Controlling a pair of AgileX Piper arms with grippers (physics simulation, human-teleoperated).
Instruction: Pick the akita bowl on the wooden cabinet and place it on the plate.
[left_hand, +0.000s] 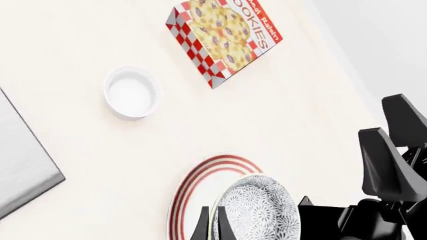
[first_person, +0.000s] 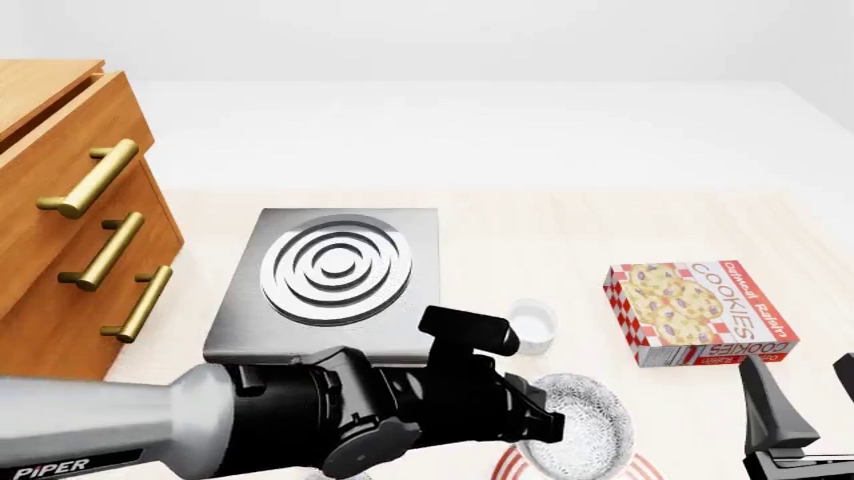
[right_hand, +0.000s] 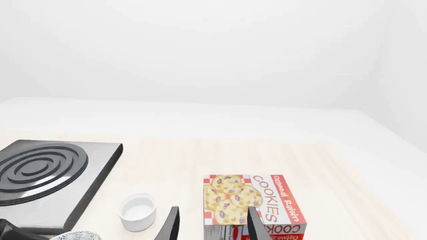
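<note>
The speckled grey-and-white akita bowl hangs just over the plate, a white one with red rings. My left gripper is shut on the bowl's rim, one finger on each side. From the front, the bowl sits at the end of my left arm and hides most of the plate. The wooden cabinet stands at the far left, away from the bowl. My right gripper is open and holds nothing; it hovers near the cookie box, right of the bowl.
A grey square stove with silver rings lies right of the cabinet. A small white cup stands between the stove and the bowl. A red cookie box lies flat to the right.
</note>
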